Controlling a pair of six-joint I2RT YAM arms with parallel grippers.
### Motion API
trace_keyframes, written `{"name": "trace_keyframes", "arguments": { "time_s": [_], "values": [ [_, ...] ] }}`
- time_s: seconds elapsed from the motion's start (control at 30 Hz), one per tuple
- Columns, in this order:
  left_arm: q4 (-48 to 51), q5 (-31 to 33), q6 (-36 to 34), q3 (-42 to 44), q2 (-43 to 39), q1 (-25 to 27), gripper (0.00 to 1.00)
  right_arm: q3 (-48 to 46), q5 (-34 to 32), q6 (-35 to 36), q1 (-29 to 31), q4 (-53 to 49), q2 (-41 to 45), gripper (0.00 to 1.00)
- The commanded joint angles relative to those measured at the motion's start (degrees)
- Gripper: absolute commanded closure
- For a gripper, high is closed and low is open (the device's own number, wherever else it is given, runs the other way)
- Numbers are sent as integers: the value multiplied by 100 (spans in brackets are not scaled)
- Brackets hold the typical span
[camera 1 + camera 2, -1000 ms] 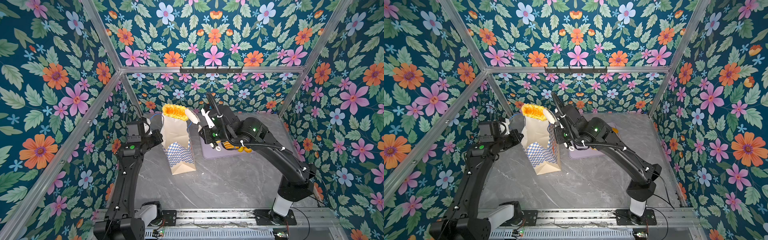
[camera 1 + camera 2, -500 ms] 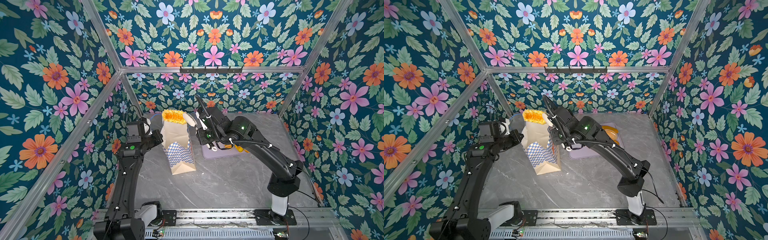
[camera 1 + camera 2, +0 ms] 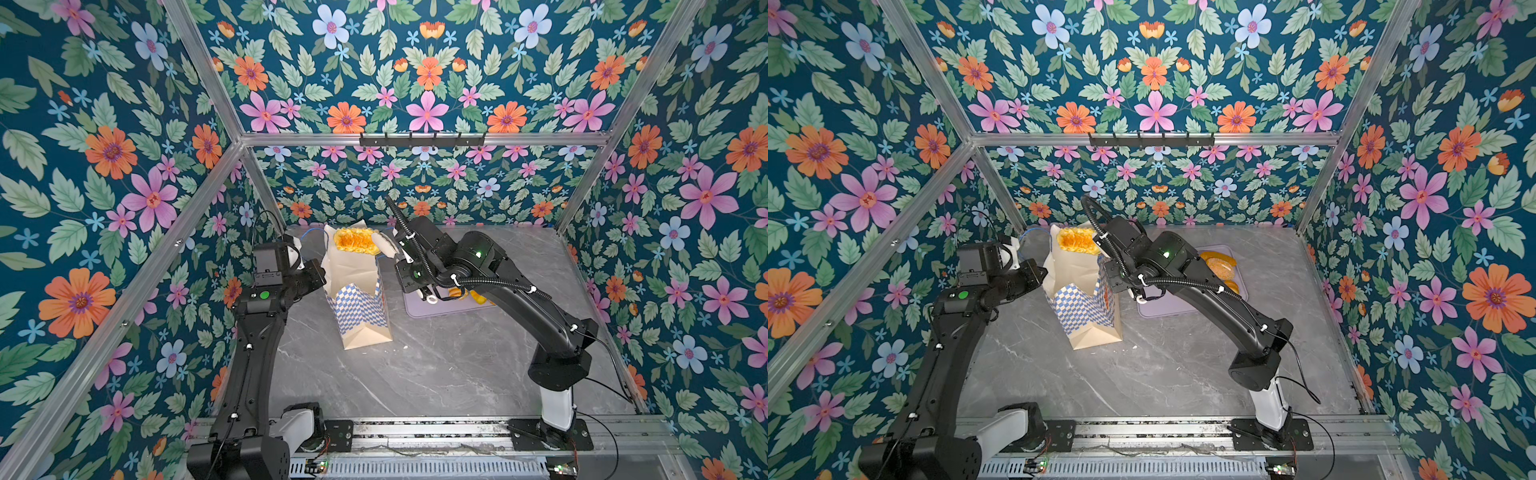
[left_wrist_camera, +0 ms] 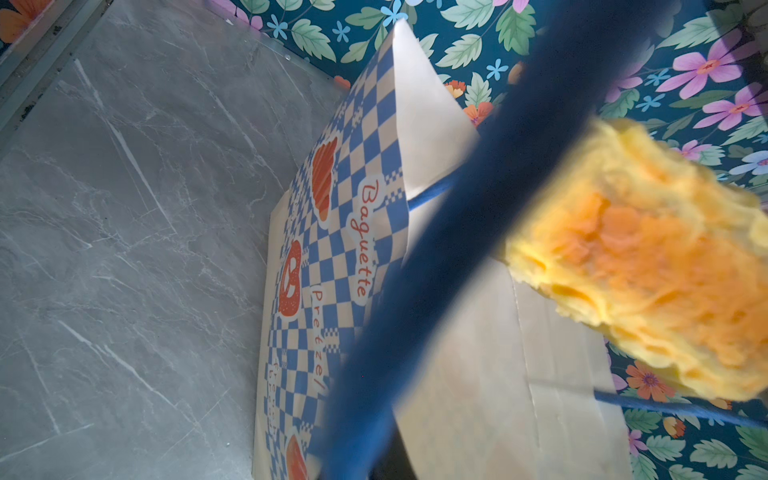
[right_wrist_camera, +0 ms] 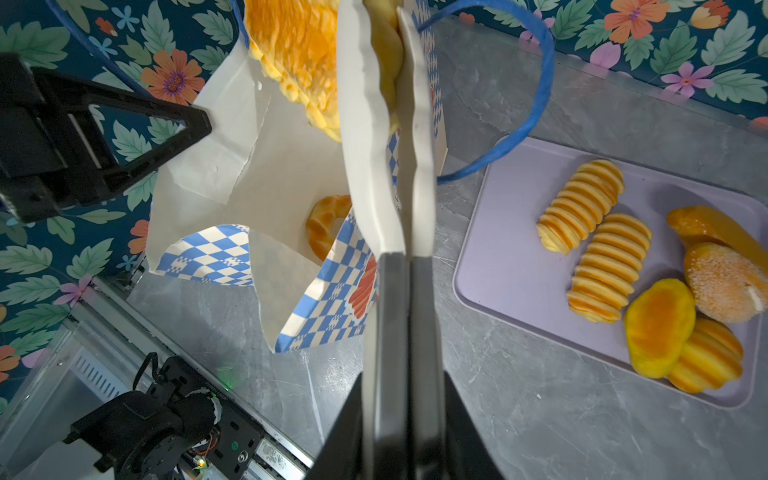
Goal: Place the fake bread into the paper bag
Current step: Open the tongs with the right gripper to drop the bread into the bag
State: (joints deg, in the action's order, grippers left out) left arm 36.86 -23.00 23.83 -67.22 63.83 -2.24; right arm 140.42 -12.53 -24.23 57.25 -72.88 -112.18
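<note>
The paper bag [image 3: 361, 307] stands upright with a ring doughnut [image 5: 326, 224] at its bottom. Ridged rolls [image 5: 582, 203] lie on the lilac tray [image 5: 519, 257] just beside the bag, on the right arm's side. At the bag's rim the left gripper [image 3: 298, 254] is closed, apparently on a blue cord handle [image 4: 436, 249]. Above the bag's mouth the right gripper [image 5: 384, 33] pinches one end of a flaky pastry [image 5: 295, 54]. Its long axis lies roughly level across the opening, so the way in looks to be straight down.

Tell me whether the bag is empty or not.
Not empty: the right wrist view shows a ring doughnut lying at the bottom of the open bag.
</note>
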Motion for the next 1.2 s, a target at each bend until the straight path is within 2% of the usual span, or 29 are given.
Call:
{"name": "trace_keyframes", "arguments": {
  "time_s": [0.0,0.33,0.63,0.93,1.17],
  "values": [
    [-91,-64,-11,-23,12,-5,93,-12,-196,54,30,11,23,80],
    [-100,-73,-2,-19,19,-5,93,143,-267,164,139,-59,-88,73],
    [-100,-65,0,-11,11,-5,93,354,-197,231,219,-33,-164,60],
    [-100,-64,7,0,0,-4,93,341,-162,228,227,46,-94,60],
    [-100,-51,7,11,-20,-4,83,300,-109,235,231,162,10,61]
  ]
}}
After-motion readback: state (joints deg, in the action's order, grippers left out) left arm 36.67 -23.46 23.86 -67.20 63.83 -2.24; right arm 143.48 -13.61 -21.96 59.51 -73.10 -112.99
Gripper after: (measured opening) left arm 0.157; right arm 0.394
